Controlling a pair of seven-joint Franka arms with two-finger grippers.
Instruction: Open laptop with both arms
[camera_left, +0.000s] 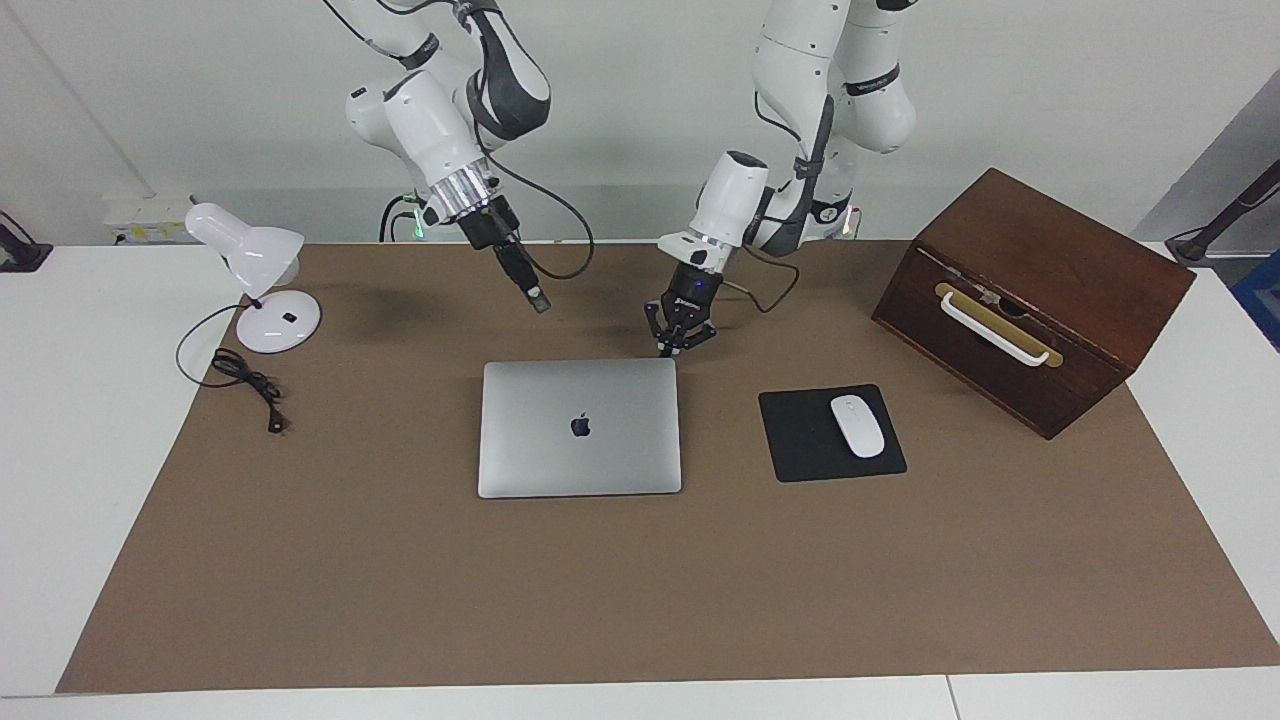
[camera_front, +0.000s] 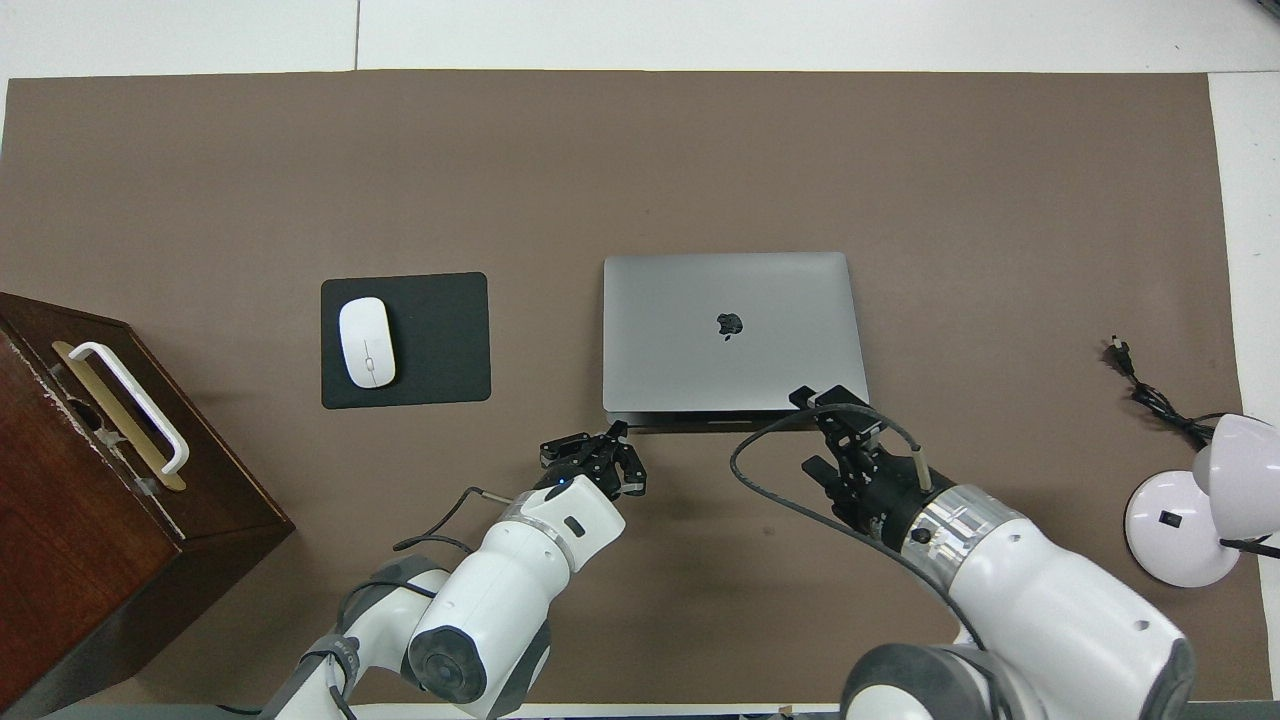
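Observation:
The silver-grey laptop lies closed and flat in the middle of the brown mat, apple logo up; it also shows in the overhead view. My left gripper is shut, low over the mat, its tips just at the laptop's robot-side corner toward the left arm's end. My right gripper hangs tilted in the air over the mat on the laptop's robot side. From above it covers the laptop's robot-side corner toward the right arm's end.
A black mouse pad with a white mouse lies beside the laptop toward the left arm's end. A brown wooden box with a white handle stands past it. A white desk lamp and its cable sit toward the right arm's end.

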